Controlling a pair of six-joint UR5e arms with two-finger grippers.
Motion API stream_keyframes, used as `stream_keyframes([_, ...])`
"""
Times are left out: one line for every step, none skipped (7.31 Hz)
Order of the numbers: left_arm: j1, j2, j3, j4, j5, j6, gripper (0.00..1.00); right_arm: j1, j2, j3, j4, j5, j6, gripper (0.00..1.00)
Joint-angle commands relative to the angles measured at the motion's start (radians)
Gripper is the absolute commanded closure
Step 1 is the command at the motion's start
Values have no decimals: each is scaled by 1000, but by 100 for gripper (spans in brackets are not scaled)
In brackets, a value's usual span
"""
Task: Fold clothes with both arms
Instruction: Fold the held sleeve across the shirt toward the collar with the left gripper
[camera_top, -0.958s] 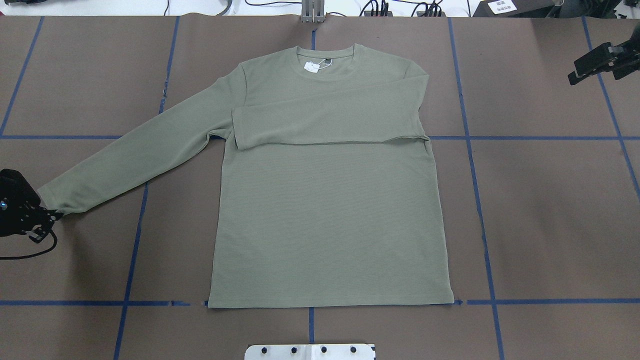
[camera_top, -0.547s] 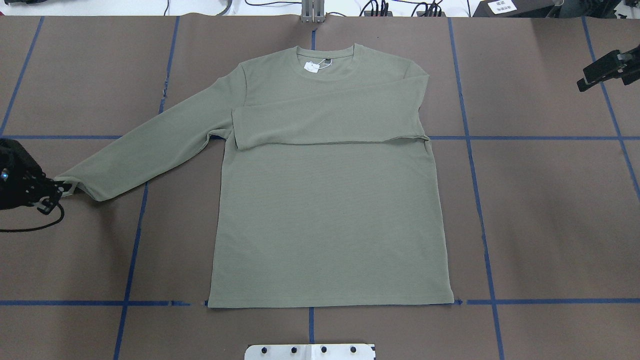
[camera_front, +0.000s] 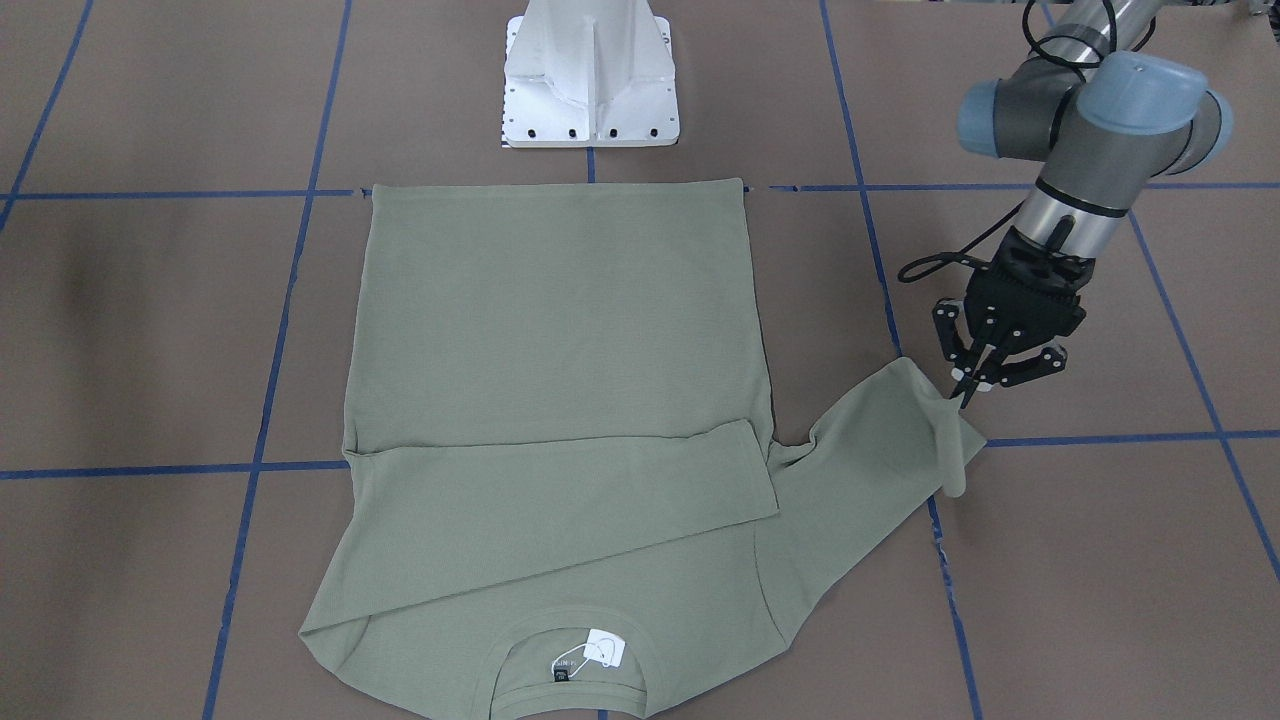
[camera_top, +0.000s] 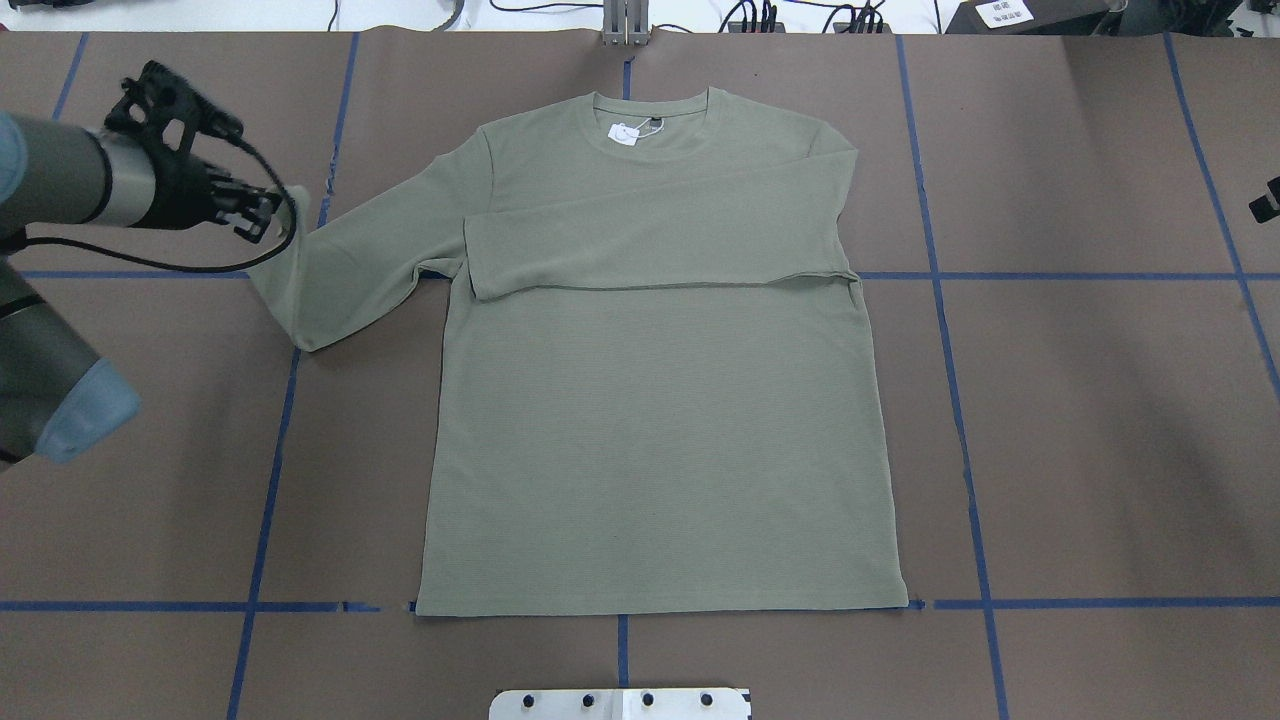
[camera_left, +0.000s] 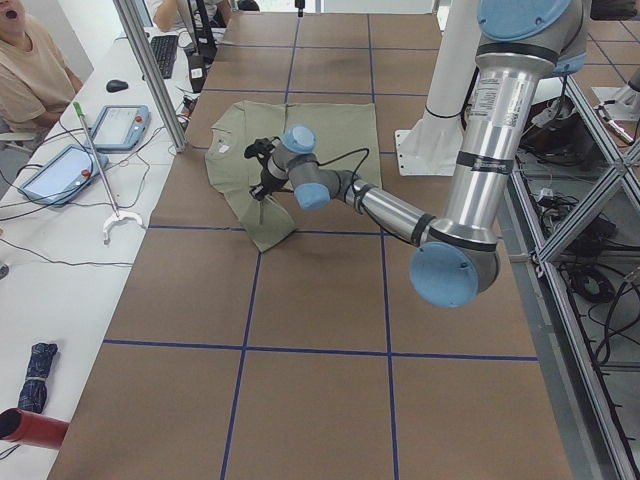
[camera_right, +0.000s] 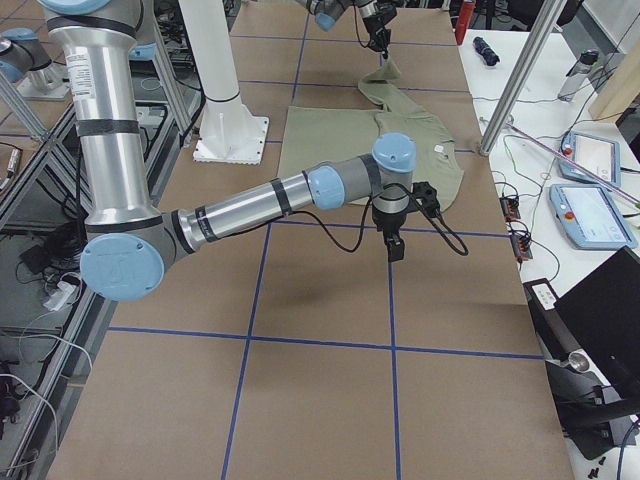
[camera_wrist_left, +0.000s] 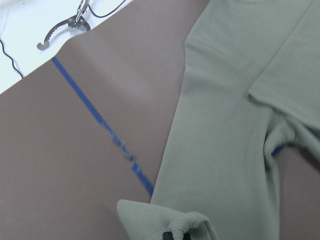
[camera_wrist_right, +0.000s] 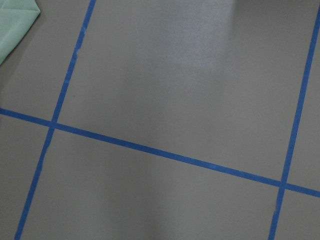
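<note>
The sage-green shirt (camera_top: 650, 420) lies flat, neck towards the far edge, with the white tag (camera_top: 625, 132) and black neck label (camera_top: 652, 124) at the collar. One sleeve (camera_top: 660, 235) lies folded across the chest. My left gripper (camera_top: 272, 218) is shut on the other sleeve's cuff (camera_wrist_left: 165, 220) and holds it lifted off the table, the sleeve doubled back below it (camera_front: 880, 440). My right gripper (camera_right: 393, 245) hovers over bare table beside the shirt, only a black sliver at the overhead view's right edge (camera_top: 1265, 208). I cannot tell whether it is open or shut.
The white pedestal base (camera_front: 590, 75) stands at the robot's side of the table beyond the shirt's hem. Blue tape lines (camera_wrist_right: 150, 150) cross the brown table cover. A side table with tablets (camera_left: 120, 125) and a metal post (camera_left: 150, 70) stand along the far edge.
My left gripper has lifted the cuff and carried it away from the robot and in towards the shirt's body, doubling the sleeve back. My right gripper has drifted outward to the overhead view's right edge.
</note>
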Motion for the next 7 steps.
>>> stream_keyframes([21, -244, 53, 204, 2, -205, 100, 55, -40, -1, -4, 9, -73, 0])
stream_keyframes([52, -376, 149, 206, 8, -325, 100, 56, -42, -3, -4, 7, -73, 0])
stream_keyframes([112, -505, 265, 203, 18, -452, 100, 56, -43, -3, -2, 7, -73, 0])
stream_keyframes([164, -636, 382, 196, 87, -560, 100, 56, -45, -3, -2, 6, -73, 0])
stream_keyframes([227, -730, 488, 183, 157, -662, 100, 56, -53, -3, -2, 4, -73, 0])
stream_keyframes([268, -747, 525, 141, 205, -688, 100, 58, -54, -3, -2, 4, -73, 0])
stream_keyframes([320, -747, 564, 63, 263, -691, 100, 59, -60, -3, -1, 4, -72, 0])
